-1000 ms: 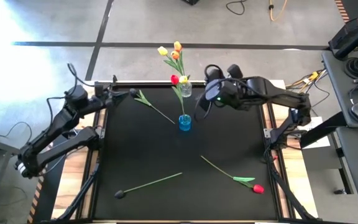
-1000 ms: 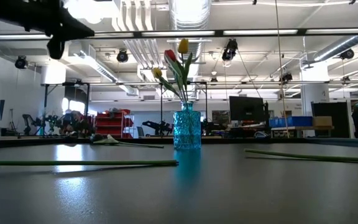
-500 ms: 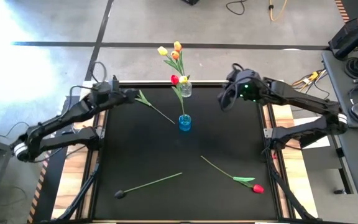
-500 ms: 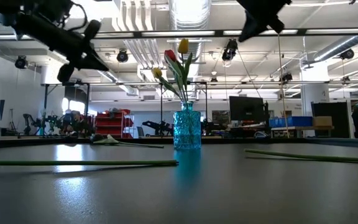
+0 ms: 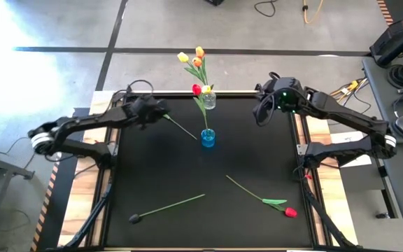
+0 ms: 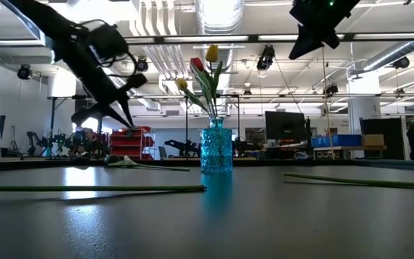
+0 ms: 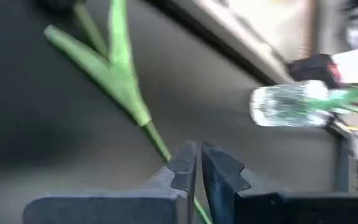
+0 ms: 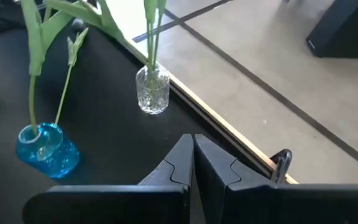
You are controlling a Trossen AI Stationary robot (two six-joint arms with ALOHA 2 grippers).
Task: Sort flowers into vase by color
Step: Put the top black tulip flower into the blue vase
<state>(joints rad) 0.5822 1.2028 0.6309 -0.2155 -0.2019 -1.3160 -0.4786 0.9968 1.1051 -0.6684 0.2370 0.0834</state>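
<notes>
1. Green-stemmed flowers (image 5: 179, 127) lie scattered on the black table (image 5: 152, 168): one near the far left corner, a dark-headed one (image 5: 167, 207) by the near edge, a red tulip (image 5: 290, 211) toward the near right corner.
2. Others stand in the blue vase (image 5: 208, 138) at mid-table and the clear vase (image 5: 208, 100) at the far edge.
3. The left gripper (image 5: 161, 112) hangs over the far-left stem, fingers nearly together, holding nothing.
4. The right gripper (image 5: 260, 115) hovers closed and empty near the far right corner.

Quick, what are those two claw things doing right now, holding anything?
Left gripper: jaws nearly shut, holding nothing, above a loose flower stem.
Right gripper: jaws shut, empty, near the clear vase.
</notes>
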